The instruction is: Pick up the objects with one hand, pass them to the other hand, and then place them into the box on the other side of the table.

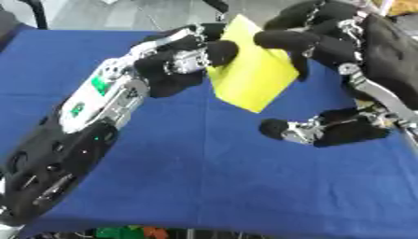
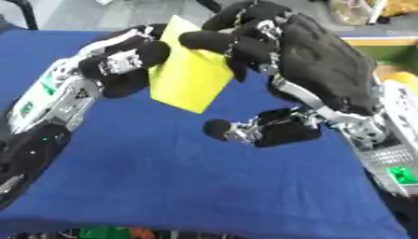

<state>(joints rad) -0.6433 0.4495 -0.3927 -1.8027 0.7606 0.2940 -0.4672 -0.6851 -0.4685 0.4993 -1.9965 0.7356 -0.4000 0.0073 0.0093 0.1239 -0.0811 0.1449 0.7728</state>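
A flat yellow sheet (image 1: 249,77) hangs tilted in the air above the blue table (image 1: 212,182). My left hand (image 1: 176,60) comes in from the lower left and is shut on the sheet's left edge. From the upper right, my right hand (image 2: 269,44) has its bent fingers (image 2: 208,41) lying across the sheet's upper right edge. Its thumb (image 2: 237,130) sticks out well below the sheet's lower corner, apart from it. The top of the sheet is partly hidden behind the right hand's fingers.
A tan-rimmed container (image 2: 384,42) with a green inside stands past the table's far right edge. Something pale with a yellow patch (image 2: 400,81) shows at the right. Small green and red things (image 1: 122,232) peek below the front edge.
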